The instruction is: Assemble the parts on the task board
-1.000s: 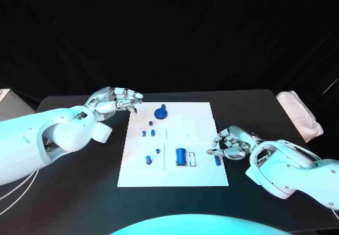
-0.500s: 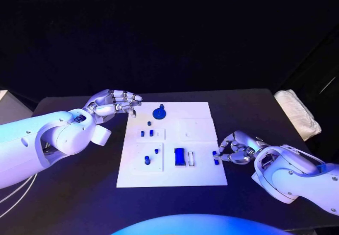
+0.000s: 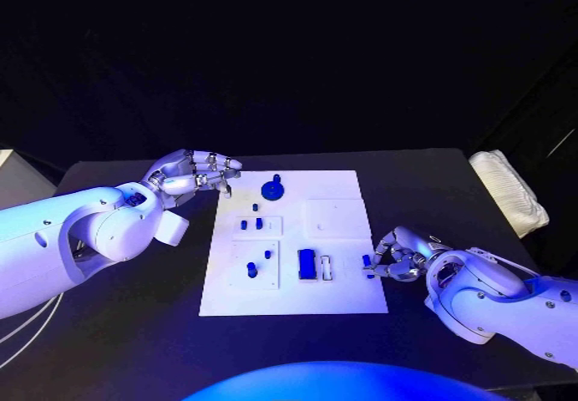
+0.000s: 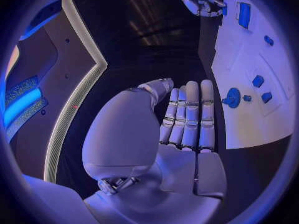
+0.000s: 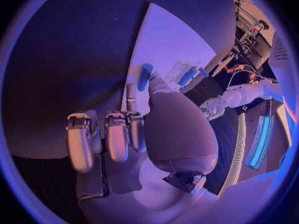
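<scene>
The white rectangular task board (image 3: 343, 288) sits flat in the middle of the black table (image 3: 133, 334), with the small blue parts spread over it: a round blue knob-like piece (image 3: 275, 190) near the far edge, a few little blue pegs (image 3: 252, 269) on the left side, and a bigger blue block (image 3: 307, 264) toward the middle. Right hand (image 3: 398, 255) is at the board's right edge, fingers curled in, reaching for a short blue peg (image 3: 367, 261) just inside that edge. Left hand (image 3: 193, 174) hovers by the board's far-left corner, fingers pressed together side by side and bent, holding nothing. A folded white cloth (image 3: 512, 194) lies off at the table's right end.
</scene>
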Available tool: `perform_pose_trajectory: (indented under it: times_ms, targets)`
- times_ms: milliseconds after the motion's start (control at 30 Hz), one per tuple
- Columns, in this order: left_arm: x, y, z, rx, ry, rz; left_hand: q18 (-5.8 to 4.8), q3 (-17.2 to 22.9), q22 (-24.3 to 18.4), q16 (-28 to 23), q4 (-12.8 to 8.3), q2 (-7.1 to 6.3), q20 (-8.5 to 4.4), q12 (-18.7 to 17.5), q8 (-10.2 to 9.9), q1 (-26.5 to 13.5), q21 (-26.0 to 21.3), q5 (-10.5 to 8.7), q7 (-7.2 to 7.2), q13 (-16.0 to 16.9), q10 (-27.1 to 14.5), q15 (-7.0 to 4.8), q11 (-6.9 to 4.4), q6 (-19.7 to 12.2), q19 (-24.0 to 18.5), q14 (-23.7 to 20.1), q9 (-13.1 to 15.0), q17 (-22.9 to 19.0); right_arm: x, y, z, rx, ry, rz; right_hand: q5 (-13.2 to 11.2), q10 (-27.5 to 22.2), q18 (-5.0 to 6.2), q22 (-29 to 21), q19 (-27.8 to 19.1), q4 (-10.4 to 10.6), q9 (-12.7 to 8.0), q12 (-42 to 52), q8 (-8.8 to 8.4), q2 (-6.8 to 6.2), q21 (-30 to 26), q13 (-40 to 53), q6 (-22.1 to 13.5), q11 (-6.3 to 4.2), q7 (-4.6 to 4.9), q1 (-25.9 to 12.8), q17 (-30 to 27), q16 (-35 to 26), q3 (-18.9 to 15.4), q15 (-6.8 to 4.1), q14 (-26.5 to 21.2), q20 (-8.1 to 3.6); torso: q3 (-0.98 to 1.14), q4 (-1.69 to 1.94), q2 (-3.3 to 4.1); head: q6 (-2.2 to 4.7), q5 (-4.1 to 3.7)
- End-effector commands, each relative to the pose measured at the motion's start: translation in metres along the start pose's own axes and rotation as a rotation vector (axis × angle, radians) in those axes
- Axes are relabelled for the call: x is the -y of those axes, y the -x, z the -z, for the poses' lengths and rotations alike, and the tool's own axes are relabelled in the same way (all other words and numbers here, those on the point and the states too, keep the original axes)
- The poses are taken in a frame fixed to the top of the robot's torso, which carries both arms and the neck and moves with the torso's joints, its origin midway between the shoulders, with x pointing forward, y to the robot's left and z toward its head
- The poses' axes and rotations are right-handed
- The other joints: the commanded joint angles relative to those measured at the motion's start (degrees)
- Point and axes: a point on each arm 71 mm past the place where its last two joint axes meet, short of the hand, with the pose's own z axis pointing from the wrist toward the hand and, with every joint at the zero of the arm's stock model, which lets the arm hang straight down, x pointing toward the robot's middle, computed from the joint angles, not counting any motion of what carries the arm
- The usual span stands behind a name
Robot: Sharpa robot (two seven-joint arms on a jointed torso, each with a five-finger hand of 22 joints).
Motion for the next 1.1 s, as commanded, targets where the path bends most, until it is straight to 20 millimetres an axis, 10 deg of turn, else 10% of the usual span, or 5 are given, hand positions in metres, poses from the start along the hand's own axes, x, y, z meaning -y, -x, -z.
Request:
perform_pose_trajectory:
  times_ms: [33,433,1100]
  targets:
    - [0.001,-0.002,0.0,-0.013,-0.013,0.011,0.29,0.04,-0.06,-0.18,0.19,0.31,0.15,0.25,0.34,-0.47,-0.12,0.05,-0.16,-0.05,-0.43,0.07,-0.02,-0.31,0.41,0.39,-0.05,0.08,0.0,-0.009,0.0,-0.043,-0.008,0.048,-0.08,4.75,-0.83,15.09,6.0,-0.02,-0.25,-0.07,-0.17,0.48,0.12,13.75,0.38,-0.05,-0.15,0.74,14.4,0.05,0.41,-0.09,5.82,-0.02,-0.01,0.03,-0.02,-0.16,0.02]
    - [0.001,-0.002,0.0,-0.014,-0.01,0.011,0.3,0.05,-0.12,-0.18,0.26,0.36,0.16,0.27,0.36,-0.46,-0.22,0.08,-0.19,-0.08,-0.44,0.05,-0.04,-0.31,0.45,0.39,-0.06,0.11,-0.008,-0.017,-0.004,-0.046,0.005,0.098,0.01,4.79,-0.83,15.09,6.0,-2.59,-1.66,-0.06,-1.05,1.11,0.12,13.82,1.51,-0.6,-0.68,9.17,14.51,0.09,10.13,-0.62,5.84,-0.57,-0.11,0.04,-0.12,-0.32,0.12]
    - [0.001,-0.002,0.001,-0.014,-0.006,0.009,0.31,0.04,-0.15,-0.18,0.29,0.38,0.16,0.27,0.37,-0.46,-0.27,0.09,-0.2,-0.1,-0.46,0.05,-0.05,-0.31,0.47,0.39,-0.06,0.12,-0.028,-0.004,0.002,0.006,0.037,0.019,-0.11,5.03,-0.83,15.09,6.0,-2.42,-2.26,0.34,-1.31,-0.03,0.12,14.04,2.37,-0.66,-0.75,6.89,14.99,0.32,14.16,-0.65,5.95,-0.59,-0.1,0.06,-0.18,-0.18,0.24]
